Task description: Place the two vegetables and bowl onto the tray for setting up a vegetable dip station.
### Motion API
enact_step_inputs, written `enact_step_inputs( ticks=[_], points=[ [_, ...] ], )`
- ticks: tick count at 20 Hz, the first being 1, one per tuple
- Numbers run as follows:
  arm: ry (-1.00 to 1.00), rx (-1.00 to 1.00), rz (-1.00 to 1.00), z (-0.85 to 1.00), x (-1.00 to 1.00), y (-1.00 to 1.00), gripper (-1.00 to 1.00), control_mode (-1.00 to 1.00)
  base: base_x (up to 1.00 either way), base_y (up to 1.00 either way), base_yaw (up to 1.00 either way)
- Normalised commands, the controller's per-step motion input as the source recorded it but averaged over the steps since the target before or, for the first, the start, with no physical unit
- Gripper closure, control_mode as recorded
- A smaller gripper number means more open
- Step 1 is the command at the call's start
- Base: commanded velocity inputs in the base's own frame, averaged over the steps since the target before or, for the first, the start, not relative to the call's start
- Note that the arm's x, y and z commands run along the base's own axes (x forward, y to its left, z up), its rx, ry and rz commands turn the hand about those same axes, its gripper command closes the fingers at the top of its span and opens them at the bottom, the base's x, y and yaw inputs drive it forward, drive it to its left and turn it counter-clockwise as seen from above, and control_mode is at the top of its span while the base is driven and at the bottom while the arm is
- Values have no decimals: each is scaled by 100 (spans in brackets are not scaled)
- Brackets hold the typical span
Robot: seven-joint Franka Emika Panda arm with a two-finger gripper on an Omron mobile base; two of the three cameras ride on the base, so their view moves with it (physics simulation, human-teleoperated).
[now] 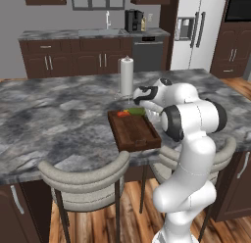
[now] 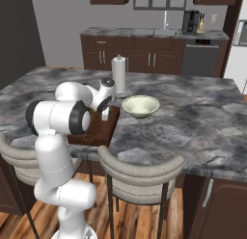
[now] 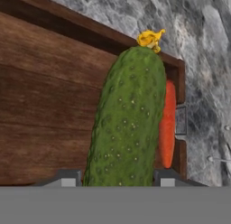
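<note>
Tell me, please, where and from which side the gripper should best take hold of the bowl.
Grip the bowl at its thin rim, coming down from above, probably on the side toward the tray. It is wide, shallow and upright on the counter, so the jaws likely cannot span it.

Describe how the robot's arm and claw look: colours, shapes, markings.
The arm is built of glossy white rounded segments joined by dark grey-black round joint caps. The claw ends in two small dark grey fingertips, blocky and square-edged. No cables or markings are visible.

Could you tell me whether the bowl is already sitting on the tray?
No, in the right base view the bowl rests on the grey counter, beside the tray.
</note>
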Motion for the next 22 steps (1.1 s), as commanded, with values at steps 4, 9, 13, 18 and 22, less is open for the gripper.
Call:
enact_step_inputs(
  ticks=[4, 9, 13, 18, 22],
  points=[
    [-8, 0, 4, 0, 11, 3, 100, -100, 0, 0, 0],
    [0, 0, 5, 0, 12, 0, 100, -100, 0, 0, 0],
    [0, 0, 3, -3, 12, 1, 100, -100, 0, 0, 0],
    [0, 0, 1, 0, 14, 4, 100, -100, 0, 0, 0],
    [-1, 0, 0, 0, 21, 7, 100, -100, 0, 0, 0]
  ],
)
